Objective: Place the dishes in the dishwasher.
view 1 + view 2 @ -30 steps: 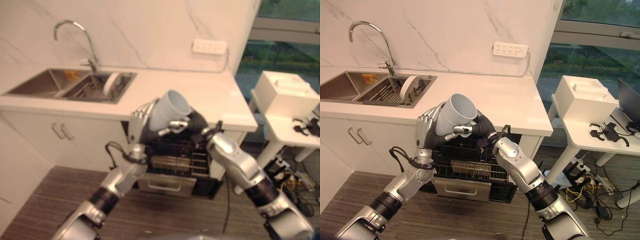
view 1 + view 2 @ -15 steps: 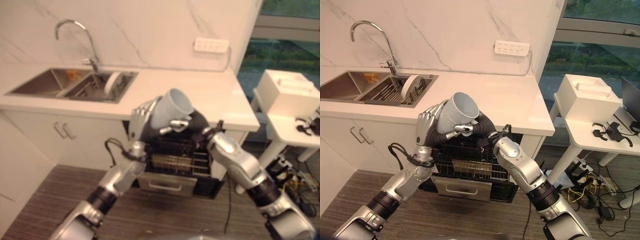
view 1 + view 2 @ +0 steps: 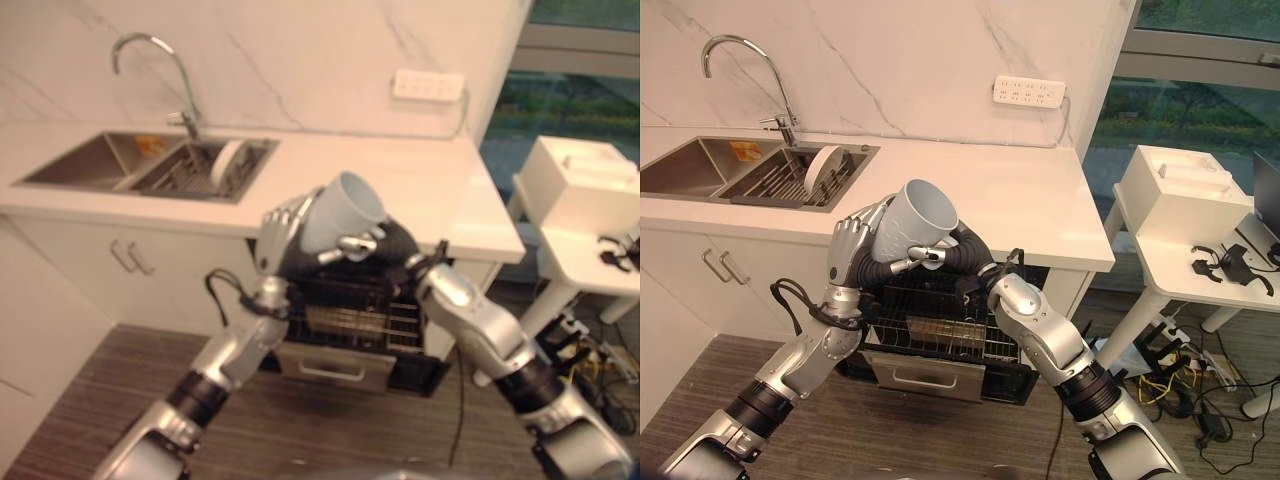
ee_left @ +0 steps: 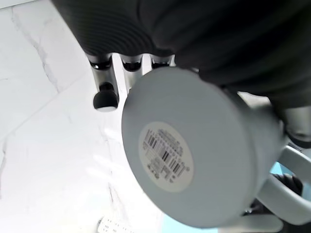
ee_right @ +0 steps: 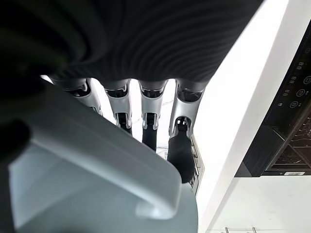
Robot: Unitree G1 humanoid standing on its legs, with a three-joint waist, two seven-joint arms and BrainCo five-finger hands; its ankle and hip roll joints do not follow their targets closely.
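A pale grey mug (image 3: pixel 915 215) is held tilted, mouth up and to the right, above the open dishwasher rack (image 3: pixel 940 325) under the counter. My right hand (image 3: pixel 962 255) grips it from the right, thumb across its lower side and fingers (image 5: pixel 148 126) behind it; the mug's handle (image 5: pixel 155 204) shows close up in the right wrist view. My left hand (image 3: pixel 847 250) stands upright against the mug's left side with fingers (image 4: pixel 104 92) bent around it. The mug's flat base (image 4: pixel 189 150) carries a barcode sticker.
A white counter (image 3: pixel 1010 195) runs above the dishwasher. At the left, a steel sink (image 3: pixel 690 170) with a faucet (image 3: pixel 740 55) holds a drying rack with a white plate (image 3: pixel 820 168). A white table with a white box (image 3: pixel 1185 190) stands to the right.
The camera has shifted slightly. The mug and both hands have stayed together in almost the same place above the rack.
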